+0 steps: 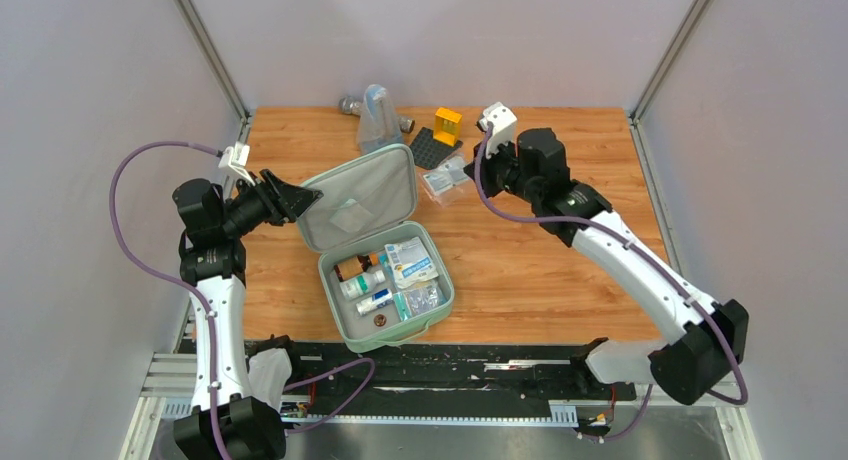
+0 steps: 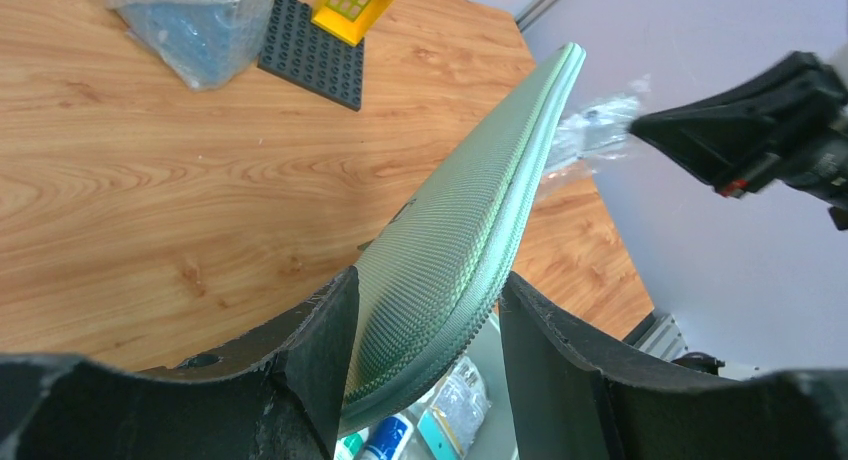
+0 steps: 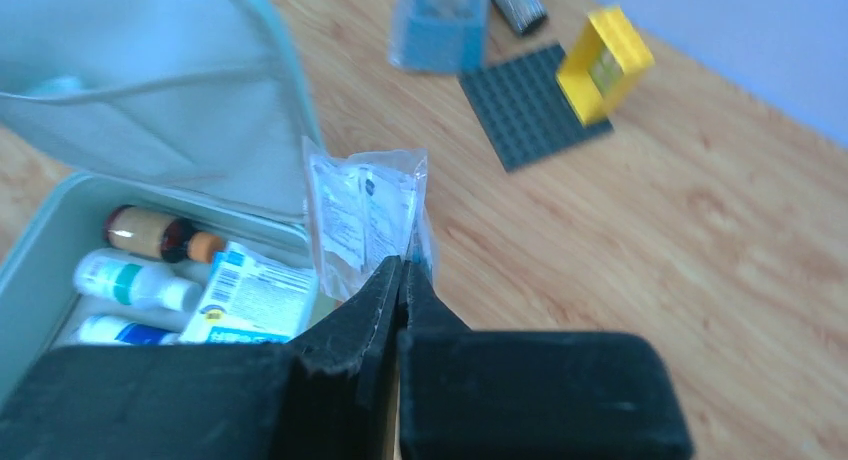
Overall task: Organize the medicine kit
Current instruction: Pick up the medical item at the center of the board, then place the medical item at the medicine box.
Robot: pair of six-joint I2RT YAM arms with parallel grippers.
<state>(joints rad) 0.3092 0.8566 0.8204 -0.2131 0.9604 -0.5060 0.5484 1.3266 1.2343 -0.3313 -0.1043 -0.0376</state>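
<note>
The mint-green medicine kit lies open mid-table. Its tray (image 1: 440,305) holds bottles, a box and sachets. The lid (image 1: 365,195) stands raised and tilted back. My left gripper (image 1: 292,200) grips the lid's left edge; in the left wrist view the textured lid (image 2: 480,180) runs up between the fingers of the left gripper (image 2: 428,278). My right gripper (image 1: 470,170) is shut on a clear plastic packet (image 1: 445,180) just right of the lid. In the right wrist view the packet (image 3: 365,215) sticks up from the closed right gripper (image 3: 404,267), beside the tray (image 3: 45,225).
At the back of the table lie a dark studded baseplate (image 1: 432,148), a yellow block (image 1: 447,126), a translucent bluish pouch (image 1: 377,120) and a metal cylinder (image 1: 350,106). Grey walls close in the left, right and back sides.
</note>
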